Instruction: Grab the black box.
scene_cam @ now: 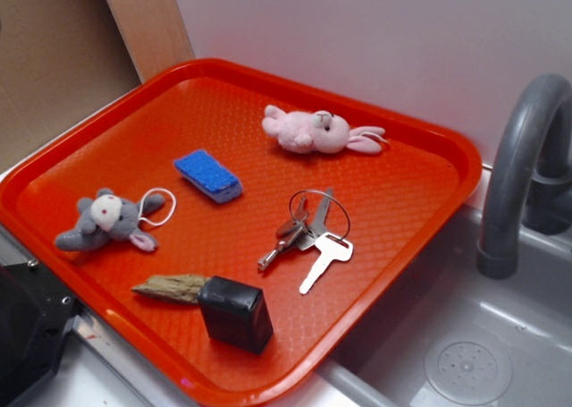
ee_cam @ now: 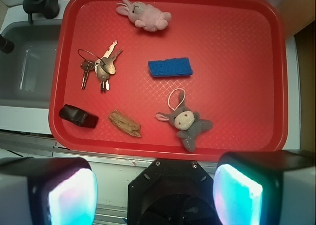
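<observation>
Black box [scene_cam: 235, 312] sits untouched near the front edge of the red tray [scene_cam: 384, 273], low in the exterior frame just left of centre, with one end of the brown wood sliver [scene_cam: 170, 287] touching or nearly touching its left side. Nothing of the task looks done yet: the box rests free on the tray and no part of the arm is near it.

In the wrist view the hand [ee_cam: 155, 193] fills the bottom of the frame, its two pads [ee_cam: 71, 195] set wide apart with only empty space between them, gripping nothing. It hangs outside the tray's near rim. From there the box [ee_cam: 78, 116] lies at the lower left of the tray, well off to the left of the hand's centre line, and the wood sliver [ee_cam: 125, 123] lies just right of it.

Farther on are the grey plush mouse [ee_cam: 186, 123], the bunch of keys [ee_cam: 98, 66] and the blue sponge [ee_cam: 170, 67], all apart from the box. The pink plush rabbit [ee_cam: 144, 14] lies by the far rim, and a grey sink [scene_cam: 465, 353] adjoins the tray.

What remains, by my reading, is the whole job: travel over the box, descend, and close around it without catching the sliver.
</observation>
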`<state>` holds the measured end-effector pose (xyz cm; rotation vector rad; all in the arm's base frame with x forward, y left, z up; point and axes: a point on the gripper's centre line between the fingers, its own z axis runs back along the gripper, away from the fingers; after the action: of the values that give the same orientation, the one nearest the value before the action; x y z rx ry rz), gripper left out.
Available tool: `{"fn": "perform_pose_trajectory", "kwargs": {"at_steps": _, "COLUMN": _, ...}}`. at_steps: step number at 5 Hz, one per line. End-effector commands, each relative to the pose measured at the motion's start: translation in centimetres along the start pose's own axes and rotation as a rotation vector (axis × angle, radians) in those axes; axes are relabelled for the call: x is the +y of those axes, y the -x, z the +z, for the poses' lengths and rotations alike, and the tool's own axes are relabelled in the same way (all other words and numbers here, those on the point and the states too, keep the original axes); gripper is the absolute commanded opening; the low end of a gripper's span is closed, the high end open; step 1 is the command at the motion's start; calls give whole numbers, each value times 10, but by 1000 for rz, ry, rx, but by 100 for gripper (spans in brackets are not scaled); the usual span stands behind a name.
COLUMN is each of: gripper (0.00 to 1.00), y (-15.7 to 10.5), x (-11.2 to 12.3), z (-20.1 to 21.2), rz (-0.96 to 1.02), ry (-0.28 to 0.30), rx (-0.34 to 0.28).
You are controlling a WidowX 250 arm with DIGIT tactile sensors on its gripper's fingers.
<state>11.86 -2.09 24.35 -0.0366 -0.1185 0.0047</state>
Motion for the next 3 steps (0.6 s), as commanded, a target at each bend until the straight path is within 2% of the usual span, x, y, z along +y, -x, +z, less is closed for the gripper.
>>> {"fn": "perform_pose_trajectory", "kwargs": {"at_steps": 1, "gripper": 100, "y": 0, "x": 0, "z": 0, "rz": 0, "ry": 0, "rx": 0}}
{"fn": "perform_pose_trajectory", "kwargs": {"at_steps": 2, "gripper": 100, "y": -12, "x": -2, "z": 0, "rz": -45, "ry": -25, "rx": -32}}
{"fn": "perform_pose_trajectory", "kwargs": {"at_steps": 3, "gripper": 100, "y": -32, "x": -16, "z": -5, "rz": -176, "ry": -58, "rx": -80}}
